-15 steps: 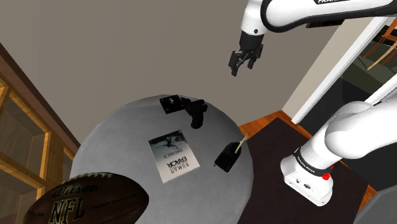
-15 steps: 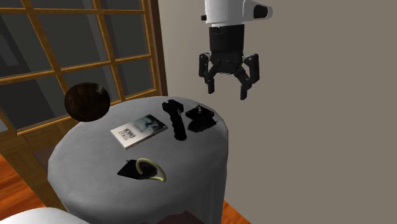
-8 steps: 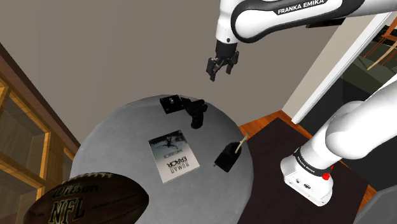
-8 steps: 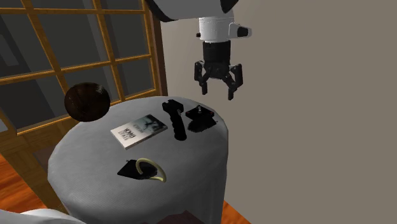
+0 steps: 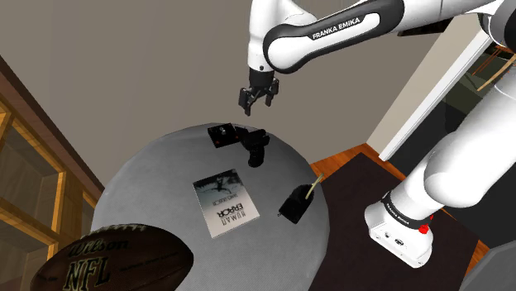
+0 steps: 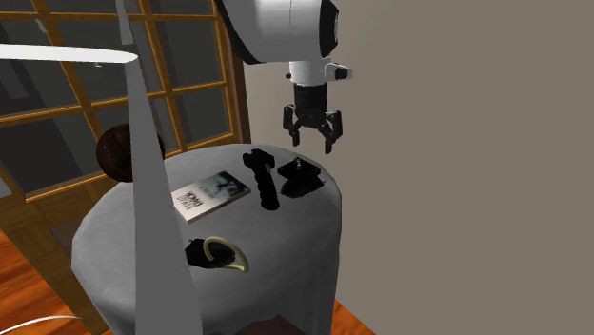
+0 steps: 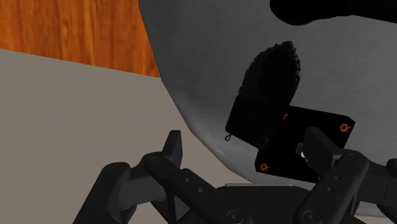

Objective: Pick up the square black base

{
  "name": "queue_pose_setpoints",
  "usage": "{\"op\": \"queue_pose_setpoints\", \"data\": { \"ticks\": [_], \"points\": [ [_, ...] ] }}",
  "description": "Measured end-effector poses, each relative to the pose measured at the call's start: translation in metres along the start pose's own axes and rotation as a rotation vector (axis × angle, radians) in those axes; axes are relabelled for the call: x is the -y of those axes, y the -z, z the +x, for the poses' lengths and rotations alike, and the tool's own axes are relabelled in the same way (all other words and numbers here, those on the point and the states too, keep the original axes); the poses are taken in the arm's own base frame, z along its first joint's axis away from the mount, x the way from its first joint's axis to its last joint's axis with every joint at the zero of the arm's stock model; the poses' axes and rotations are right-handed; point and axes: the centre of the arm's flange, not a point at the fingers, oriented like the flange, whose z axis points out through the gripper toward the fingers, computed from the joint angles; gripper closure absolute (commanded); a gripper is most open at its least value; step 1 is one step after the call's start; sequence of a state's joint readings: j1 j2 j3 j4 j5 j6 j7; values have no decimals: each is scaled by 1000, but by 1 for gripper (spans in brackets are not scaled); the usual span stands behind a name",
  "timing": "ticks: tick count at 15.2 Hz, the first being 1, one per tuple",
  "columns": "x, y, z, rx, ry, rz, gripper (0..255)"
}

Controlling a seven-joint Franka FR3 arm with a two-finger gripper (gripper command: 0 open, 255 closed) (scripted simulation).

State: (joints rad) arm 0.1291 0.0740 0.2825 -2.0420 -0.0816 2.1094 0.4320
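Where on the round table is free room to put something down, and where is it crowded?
Bare grey top lies between the booklet and the table edge at the shoulder view's left. Crowded: the far edge, where the square black base and long black object lie close together.

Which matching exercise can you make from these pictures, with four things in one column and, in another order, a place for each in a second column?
Things
1. square black base with small orange marks
2. brown Wilson NFL football
3. flat booklet with a grey photo cover
4. all-black two-finger gripper

Places
A. lying flat near the middle of the round grey table
B. in the air above the table, fingers apart
C. at the table's edge, in the shoulder view's lower left
D. near the table's edge toward the wall, beside a long black knobbly object

Pairs: 1-D, 2-C, 3-A, 4-B
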Motion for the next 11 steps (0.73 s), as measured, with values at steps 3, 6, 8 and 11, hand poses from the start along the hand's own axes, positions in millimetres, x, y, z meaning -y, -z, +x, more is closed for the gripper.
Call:
{"op": "queue_pose_setpoints", "data": {
  "ticks": [3, 6, 8, 11],
  "points": [
    [23, -19, 22, -2, 14, 9, 0],
    [53, -36, 46, -6, 29, 20, 0],
    [71, -47, 57, -8, 38, 27, 0],
    [89, -63, 74, -9, 49, 34, 0]
  ]
}}
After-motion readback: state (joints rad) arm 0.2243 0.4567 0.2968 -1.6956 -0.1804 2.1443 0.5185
